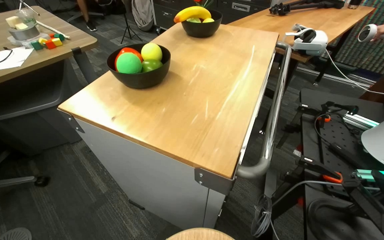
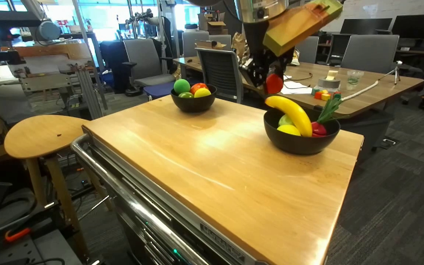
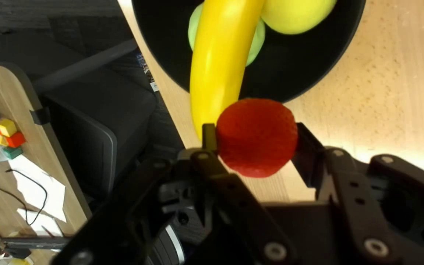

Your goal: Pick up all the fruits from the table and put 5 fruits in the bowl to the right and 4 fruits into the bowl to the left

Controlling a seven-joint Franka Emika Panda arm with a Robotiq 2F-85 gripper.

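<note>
Wrist view and both exterior views take in the wooden desk (image 2: 197, 162); on it stand, well apart, a black bowl (image 2: 300, 145) and a matching bowl (image 2: 193, 105). Above the desk the gripper (image 3: 257, 142), near the banana (image 2: 294, 112) in the black bowl, clasps a red fruit (image 2: 274, 84) between its fingers. With that banana lie a leafy red vegetable (image 2: 318, 128), a yellow fruit (image 2: 288, 130) and a pale green fruit (image 2: 284, 120), while the matching bowl shows four round fruits (image 1: 151, 52) in red, yellow and green.
</note>
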